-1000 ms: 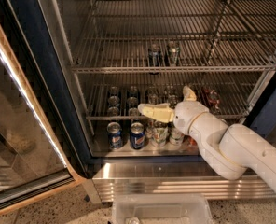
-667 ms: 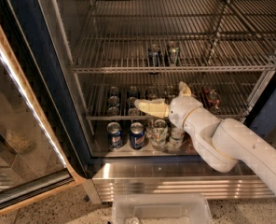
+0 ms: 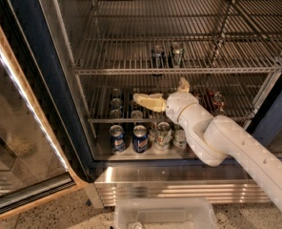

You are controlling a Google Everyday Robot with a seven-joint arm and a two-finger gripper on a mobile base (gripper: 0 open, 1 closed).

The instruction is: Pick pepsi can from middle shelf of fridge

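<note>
The fridge (image 3: 45,80) stands with its glass door swung open at the left. The pepsi can (image 3: 157,56), dark blue with a silver top, stands upright on the middle shelf (image 3: 131,71) next to a pale silver-green can (image 3: 177,54). My gripper (image 3: 164,93) is below that shelf's front rail, in front of the lower rack. It is open and empty, with one cream finger (image 3: 148,101) pointing left and the other (image 3: 183,85) pointing up. It is below the pepsi can and apart from it.
Several cans stand under the lower rack (image 3: 103,120), with reddish ones (image 3: 216,100) at the right. Blue cans (image 3: 140,138) and pale cans (image 3: 163,135) stand on the fridge floor. The glass door (image 3: 17,142) is at the left. A clear bin (image 3: 165,214) sits on the floor in front.
My arm and gripper have moved farther into the fridge and slightly left, at about the same height. The cans have not moved.
</note>
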